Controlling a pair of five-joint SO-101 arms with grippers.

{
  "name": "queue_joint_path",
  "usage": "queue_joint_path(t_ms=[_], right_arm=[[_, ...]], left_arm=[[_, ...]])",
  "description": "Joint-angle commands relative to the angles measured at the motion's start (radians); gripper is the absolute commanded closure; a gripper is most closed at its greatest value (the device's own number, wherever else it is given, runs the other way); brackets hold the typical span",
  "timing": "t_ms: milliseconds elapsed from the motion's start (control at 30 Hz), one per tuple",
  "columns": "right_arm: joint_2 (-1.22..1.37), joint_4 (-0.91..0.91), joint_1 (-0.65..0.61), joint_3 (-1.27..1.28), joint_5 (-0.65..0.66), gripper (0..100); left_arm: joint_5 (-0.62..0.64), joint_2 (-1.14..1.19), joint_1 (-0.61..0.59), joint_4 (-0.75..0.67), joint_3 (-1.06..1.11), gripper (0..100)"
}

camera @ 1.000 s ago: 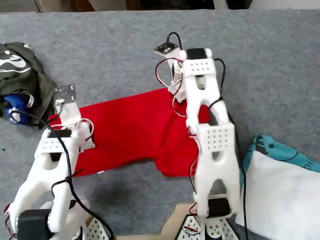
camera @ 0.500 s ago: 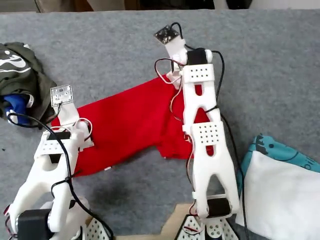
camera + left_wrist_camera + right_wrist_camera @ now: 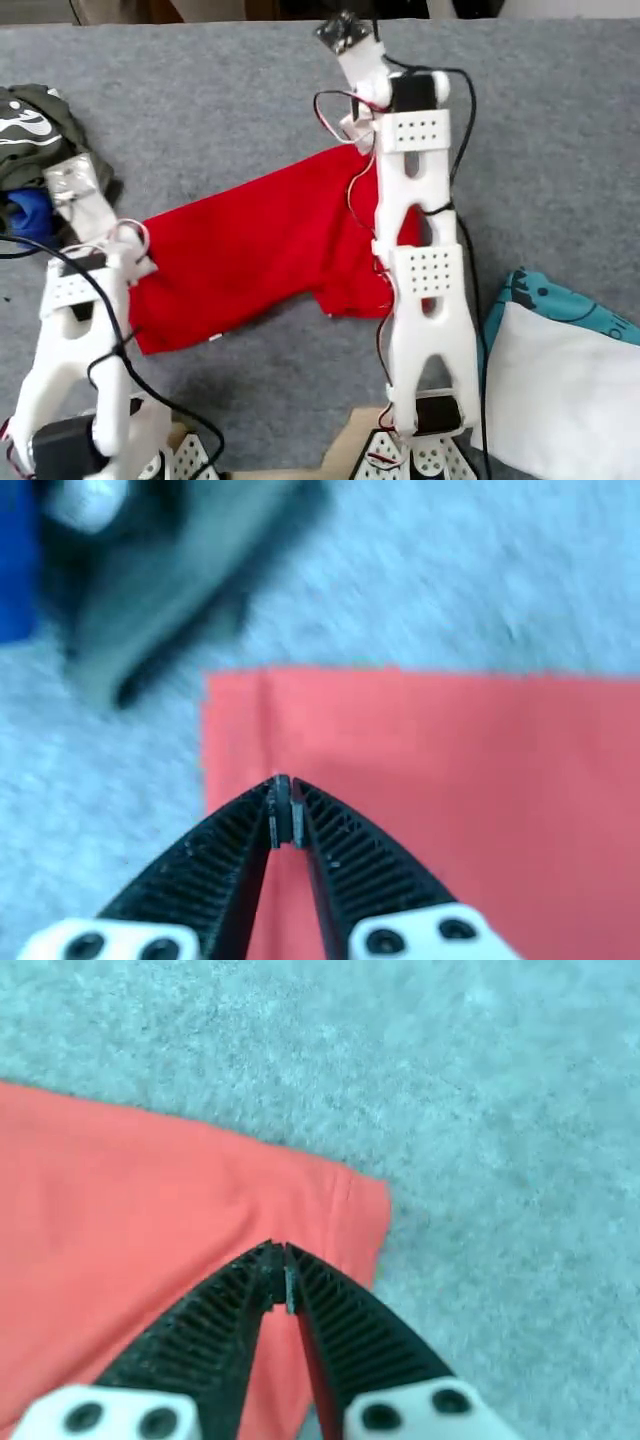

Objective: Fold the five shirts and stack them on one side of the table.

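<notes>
Bottom edge of the high view: both arm bases. The left arm rises along the lower left, the right arm runs up the centre.

Lower right corner: folded white shirt (image 3: 565, 400) lying on top of a teal shirt (image 3: 545, 295). The teal one shows along the white one's upper left edge. This stack is apart from the red cloth.

Centre: red shirt (image 3: 250, 250) spread flat on the grey table (image 3: 200, 90), lying on a slant from lower left to upper right, with part of it under the right arm.

Left gripper (image 3: 128, 262) is at the shirt's lower left end, at mid left of the frame. In the left wrist view the left gripper (image 3: 283, 810) has its jaws together, tips just above the red shirt (image 3: 450, 780) close to its short edge, with a seam line just beside them.

Upper left: crumpled dark green shirt (image 3: 40, 130) with a blue shirt (image 3: 25, 215) against its lower edge, near the left gripper but not touching the red cloth. Both blur into the left wrist view's upper left, green (image 3: 170, 590) and blue (image 3: 15, 560).

Top centre: right gripper (image 3: 356, 140) at the shirt's upper right corner. In the right wrist view the right gripper (image 3: 280, 1275) has its jaws closed, tips raised above the red shirt (image 3: 130, 1190) near the corner, with grey table beyond.
</notes>
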Motion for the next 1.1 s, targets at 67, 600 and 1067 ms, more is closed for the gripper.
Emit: queue_joint_path(t_ms=[67,600,1067], right_arm=[[-0.298,0.02,-0.002,0.334,0.014,99.4],[-1.033,-0.196,0.016,1.543,0.508,99.3],[-1.535,-0.528,0.002,2.348,0.77,83.3]], left_arm=[[0.003,0.183,-0.058,-0.069,-0.123,98],[0.011,0.533,-0.08,0.157,-0.476,98],[0.011,0.533,-0.081,0.157,-0.473,98]])
